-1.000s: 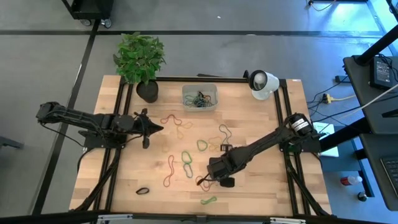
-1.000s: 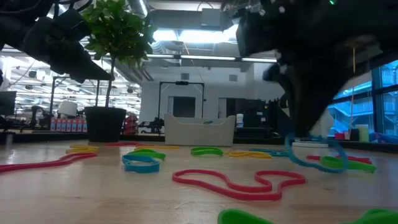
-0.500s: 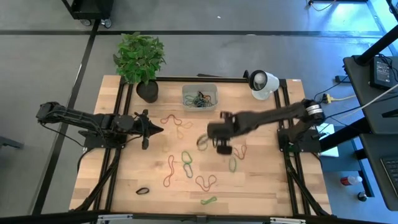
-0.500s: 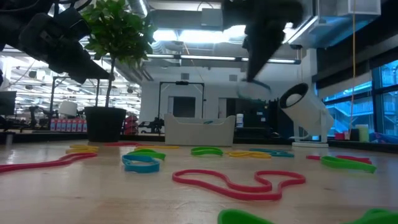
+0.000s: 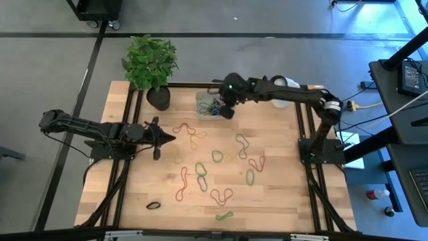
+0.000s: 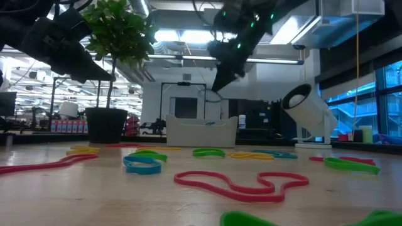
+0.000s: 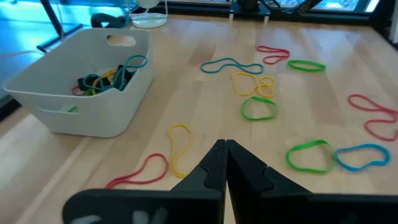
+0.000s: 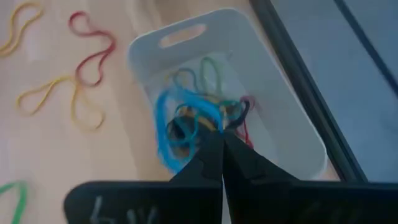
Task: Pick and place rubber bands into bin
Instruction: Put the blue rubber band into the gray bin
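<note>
L gripper [image 5: 167, 138] sits over the bench's left side, fingers pressed together w/ nothing between them, tip aimed toward mid-bench. A plant pot [image 5: 158, 98] stands at the far-left corner. Loose rubber bands [image 5: 200, 169] – red, green, yellow, one black – lie scattered across the bench centre & toward the near edge. The bin [image 5: 215, 104] rests at the far edge, about mid-width, w/ a tangle of bands already inside. R gripper [image 5: 226, 110] hangs right over the bin, fingers together, pinching a blue band [image 8: 165, 124] that droops into it. A white round lamp [image 5: 283, 90] sits at the far-right corner.
</note>
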Motion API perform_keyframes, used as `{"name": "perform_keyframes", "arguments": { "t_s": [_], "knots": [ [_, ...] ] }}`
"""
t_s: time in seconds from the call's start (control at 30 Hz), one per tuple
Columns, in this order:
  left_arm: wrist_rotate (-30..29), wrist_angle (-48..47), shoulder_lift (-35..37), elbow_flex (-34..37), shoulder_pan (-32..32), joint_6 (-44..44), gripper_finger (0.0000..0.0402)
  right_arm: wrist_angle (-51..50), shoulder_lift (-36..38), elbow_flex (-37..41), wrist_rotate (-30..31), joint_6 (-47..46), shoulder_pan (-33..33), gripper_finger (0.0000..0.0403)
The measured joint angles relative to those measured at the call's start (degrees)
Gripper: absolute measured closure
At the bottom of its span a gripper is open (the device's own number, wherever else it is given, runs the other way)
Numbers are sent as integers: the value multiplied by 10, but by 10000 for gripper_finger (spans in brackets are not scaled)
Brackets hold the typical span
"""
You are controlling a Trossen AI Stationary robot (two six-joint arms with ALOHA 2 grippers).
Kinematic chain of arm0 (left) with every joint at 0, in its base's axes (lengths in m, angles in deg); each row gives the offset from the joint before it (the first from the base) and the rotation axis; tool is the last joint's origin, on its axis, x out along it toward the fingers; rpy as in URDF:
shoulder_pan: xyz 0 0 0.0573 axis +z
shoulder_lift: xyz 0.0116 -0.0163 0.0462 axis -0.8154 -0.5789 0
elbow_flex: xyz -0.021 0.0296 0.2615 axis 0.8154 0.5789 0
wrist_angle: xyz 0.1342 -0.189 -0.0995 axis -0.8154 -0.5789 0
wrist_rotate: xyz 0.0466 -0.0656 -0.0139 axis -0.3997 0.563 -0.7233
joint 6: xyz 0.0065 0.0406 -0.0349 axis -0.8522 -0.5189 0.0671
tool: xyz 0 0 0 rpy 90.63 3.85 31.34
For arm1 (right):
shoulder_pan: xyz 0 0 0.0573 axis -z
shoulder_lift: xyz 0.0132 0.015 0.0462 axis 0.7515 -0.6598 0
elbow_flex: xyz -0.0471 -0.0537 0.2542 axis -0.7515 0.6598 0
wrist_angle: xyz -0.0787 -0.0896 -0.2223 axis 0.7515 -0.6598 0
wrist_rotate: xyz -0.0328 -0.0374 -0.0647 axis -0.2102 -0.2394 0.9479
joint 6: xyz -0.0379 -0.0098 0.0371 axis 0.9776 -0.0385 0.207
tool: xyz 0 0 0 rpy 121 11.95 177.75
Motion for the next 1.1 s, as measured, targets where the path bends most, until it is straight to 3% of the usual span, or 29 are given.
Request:
{"name": "perform_keyframes", "arguments": {
  "t_s": [0.13,0.33,0.67,0.8,1.1],
  "knots": [
    [-14,0,0,0,1,-19,399,30,-48,-14,-30,5,26,403],
    [-22,0,0,0,1,-21,398,27,-142,-95,-32,29,30,403],
    [-30,-1,0,0,1,-28,397,-23,-263,-199,-36,29,29,400],
    [-35,-1,0,0,1,-28,399,-21,-265,-202,-36,22,29,375],
    [-37,-1,0,0,1,-27,397,-54,-264,-202,-34,13,29,277]
  ]
}}
